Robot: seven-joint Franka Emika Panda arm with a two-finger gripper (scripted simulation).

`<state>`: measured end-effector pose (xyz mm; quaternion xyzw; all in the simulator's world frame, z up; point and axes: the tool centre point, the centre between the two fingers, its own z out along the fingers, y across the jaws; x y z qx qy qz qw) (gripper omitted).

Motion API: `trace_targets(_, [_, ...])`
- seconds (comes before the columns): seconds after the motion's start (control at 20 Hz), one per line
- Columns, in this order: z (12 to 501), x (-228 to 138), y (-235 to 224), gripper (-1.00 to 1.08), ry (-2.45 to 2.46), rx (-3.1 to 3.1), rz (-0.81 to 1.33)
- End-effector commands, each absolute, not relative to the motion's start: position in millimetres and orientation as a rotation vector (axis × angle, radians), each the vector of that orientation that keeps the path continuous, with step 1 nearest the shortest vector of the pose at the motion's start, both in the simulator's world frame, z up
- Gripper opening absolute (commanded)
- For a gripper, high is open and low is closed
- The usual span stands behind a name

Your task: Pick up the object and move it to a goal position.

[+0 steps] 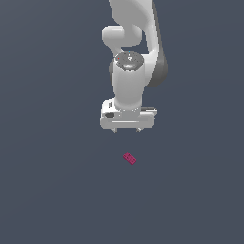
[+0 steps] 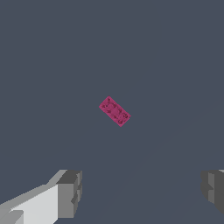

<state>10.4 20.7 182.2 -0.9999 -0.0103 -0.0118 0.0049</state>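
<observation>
The white gripper (image 1: 127, 130) hangs in the upper middle of the exterior view, its two short fingertips spread apart and holding nothing. In the wrist view the two grey fingers (image 2: 70, 192) show at the lower corners of the frame with a wide bare gap between them.

Below the gripper in the exterior view, slightly toward the lower right of it and well apart from the fingertips, the pink block (image 1: 129, 158) lies flat on the dark grey floor (image 1: 52, 181). It is a small studded rectangle, turned at a slant to the frame edges; in the wrist view the block (image 2: 114, 111) sits near the centre of the picture, its long axis running from upper left to lower right.

The block looks rigid and very light, far smaller than the gripper, and thin enough that the fingers would likely have to come almost to the floor to catch it. The best hold appears to be across its two long sides, which would call for the wrist to turn so the fingers line up with the slant. Its smooth sides might slip under an off-centre pinch.

Behind the gripper, the white arm (image 1: 128, 43) rises out of the top of the frame. Nothing else shows on the floor, and no goal marker is visible in either view.
</observation>
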Motion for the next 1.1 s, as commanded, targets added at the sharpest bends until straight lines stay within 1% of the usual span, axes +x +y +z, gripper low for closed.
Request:
trace_targets(0.0, [182.2, 10.4, 20.7, 1.00, -0.032, -3.131, -0.037])
trace_targets(0.15, [182.1, 10.6, 27.4, 1.00, -0.042, -3.125, -0.038])
trace_targets(0.45, [182.1, 10.4, 58.1, 1.00, -0.080, -3.095, -0.043])
trace_targets(1.05, [172.3, 16.0, 55.6, 1.00, -0.191, -3.099, -0.040])
